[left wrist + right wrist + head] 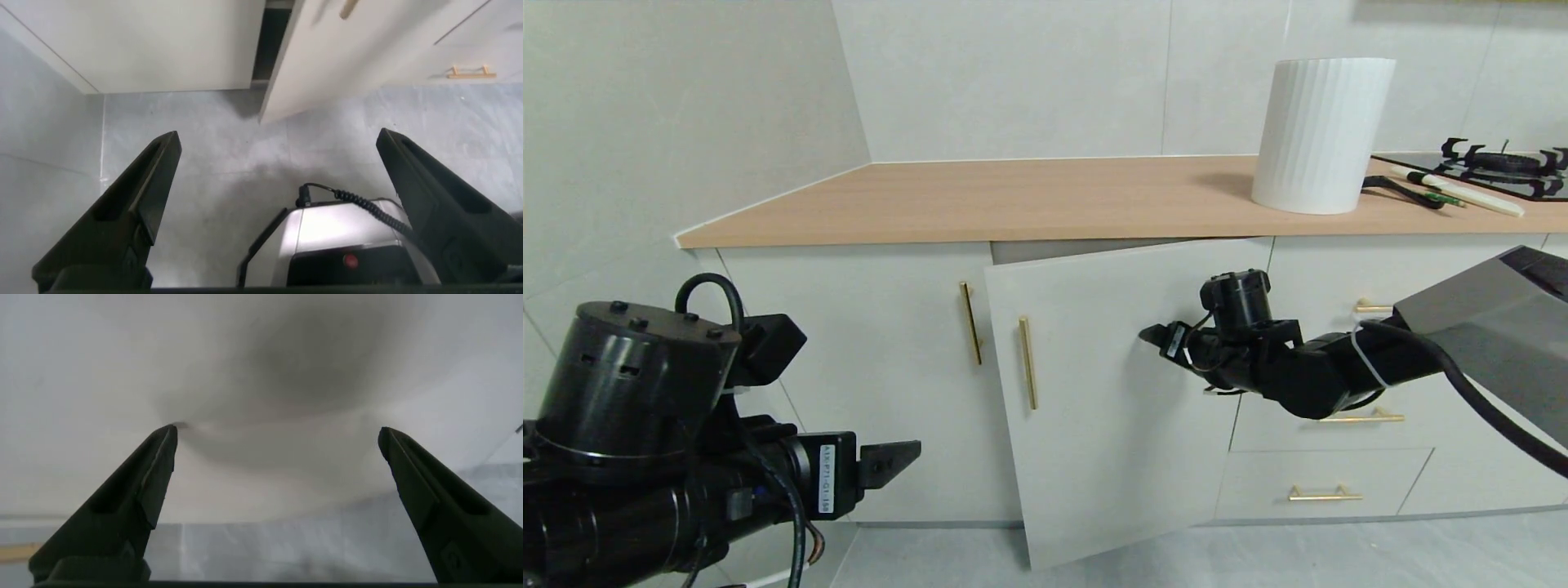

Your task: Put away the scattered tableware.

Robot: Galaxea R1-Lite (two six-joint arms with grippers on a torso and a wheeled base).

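Note:
Scattered utensils (1450, 193), one with a pale handle, one green and one black, lie on the wooden counter (1013, 200) beside a tall white ribbed holder (1319, 135). Below, a grey cabinet door (1119, 408) with a gold handle (1027, 363) stands ajar. My right gripper (1153, 334) is low in front of that door, close to its face; in the right wrist view the gripper (278, 434) is open and empty against the pale panel. My left gripper (894, 459) hangs low at the left, open and empty (278, 143) above the grey floor.
A black gas hob (1494, 167) sits at the counter's far right. Drawers with gold handles (1319, 492) lie right of the open door, and a closed door with a gold handle (969, 322) lies left of it. A tiled wall closes off the left.

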